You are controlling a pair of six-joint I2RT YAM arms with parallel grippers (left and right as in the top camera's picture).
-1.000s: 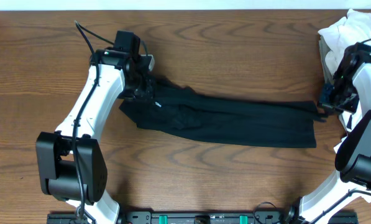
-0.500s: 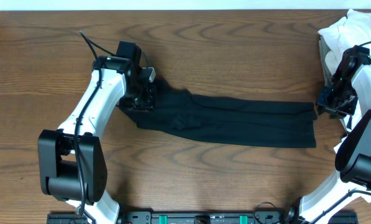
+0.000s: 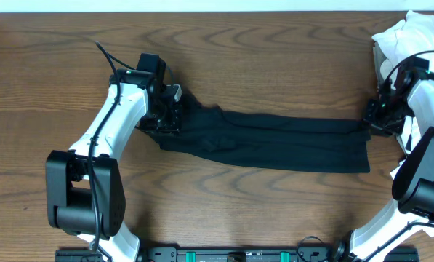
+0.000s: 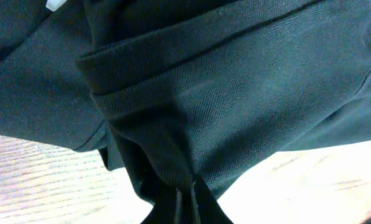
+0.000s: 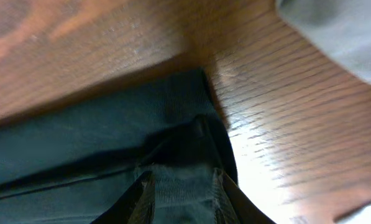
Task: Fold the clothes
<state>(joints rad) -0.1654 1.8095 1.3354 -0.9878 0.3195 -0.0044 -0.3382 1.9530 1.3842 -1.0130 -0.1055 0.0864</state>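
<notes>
The clothes (image 3: 275, 142), a black T-shirt, lie as a long narrow strip across the middle of the table. My left gripper (image 3: 174, 116) is shut on the strip's bunched left end. In the left wrist view the dark fabric (image 4: 204, 93) fills the frame and is pinched tight between the jaws of the left gripper (image 4: 188, 202). My right gripper (image 3: 369, 122) is at the strip's right end. In the right wrist view the right gripper (image 5: 182, 193) stands open, its fingers (image 5: 143, 199) apart on either side of the shirt's edge (image 5: 79, 155), which lies flat on the wood.
A heap of white garments (image 3: 409, 36) sits at the far right back corner, close to the right arm, and shows as a grey-white patch (image 5: 340, 31) in the right wrist view. Bare wooden table (image 3: 275, 58) lies in front of and behind the strip.
My right gripper has opened and shifted slightly left over the shirt's right end. My left gripper has moved a little nearer with the left end in it.
</notes>
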